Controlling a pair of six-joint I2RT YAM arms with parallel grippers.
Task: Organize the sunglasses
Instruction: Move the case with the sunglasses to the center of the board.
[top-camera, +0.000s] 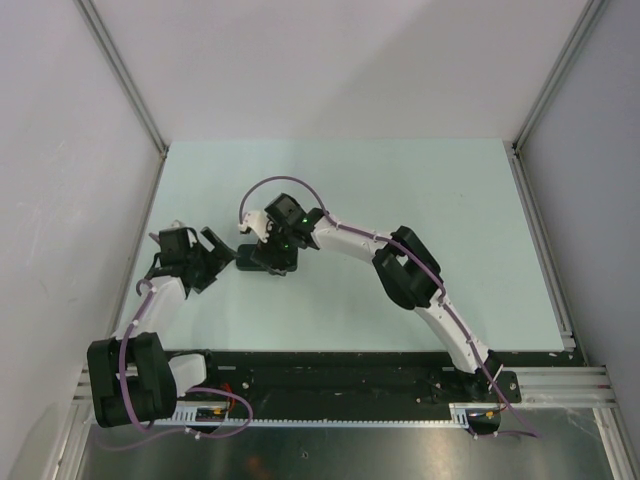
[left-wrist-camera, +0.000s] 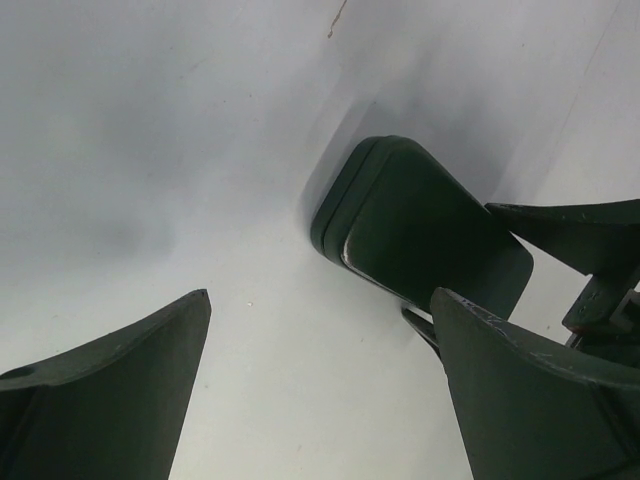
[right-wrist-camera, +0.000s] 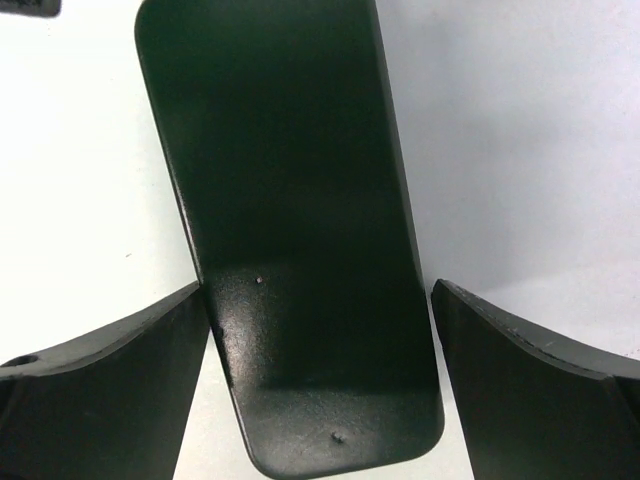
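Observation:
The sunglasses are out of view in every frame. A black oblong case (top-camera: 246, 259) lies shut on the pale table between the two arms. My right gripper (top-camera: 277, 252) hangs over it, open, one finger on each side of the case (right-wrist-camera: 290, 230); the left finger (right-wrist-camera: 120, 385) sits at the case's edge and the right finger (right-wrist-camera: 540, 385) at the opposite edge. My left gripper (top-camera: 220, 260) is open just left of the case, with only bare table between its fingers. In the left wrist view the case (left-wrist-camera: 420, 225) lies ahead and to the right of the left gripper (left-wrist-camera: 322, 296).
The pale green table (top-camera: 400, 190) is walled by white panels at the back and on both sides. A black rail (top-camera: 330, 375) with the arm bases runs along the near edge. The right arm's fingers (left-wrist-camera: 585, 240) show at the right of the left wrist view.

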